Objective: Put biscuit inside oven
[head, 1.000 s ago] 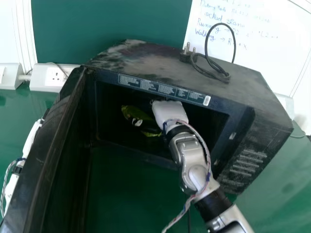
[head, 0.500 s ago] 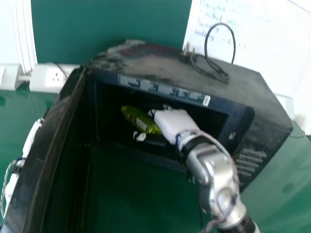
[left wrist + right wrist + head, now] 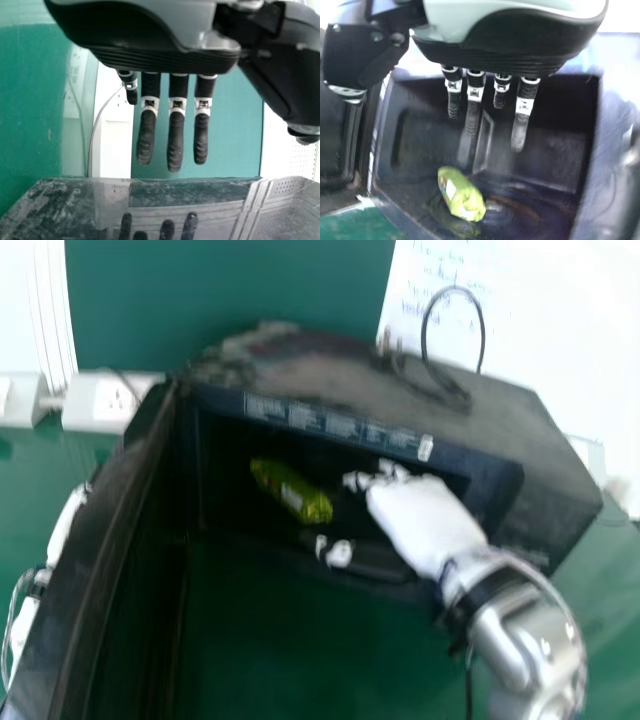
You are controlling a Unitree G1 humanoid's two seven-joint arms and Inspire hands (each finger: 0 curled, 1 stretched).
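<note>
At the left edge of the head view, the oven door (image 3: 100, 530) is partly covering my left hand (image 3: 66, 525); its fingers are extending straight in the left wrist view. Left of centre, the green biscuit packet (image 3: 290, 490) is lying inside the oven (image 3: 300, 370), its long axis slanting from upper left to lower right. Shadow is obscuring the cavity's depths. Right of centre, my right hand (image 3: 425, 520) is gaping wide, gripping nothing, apart from the packet; the lower-right edge is cropping its arm.
</note>
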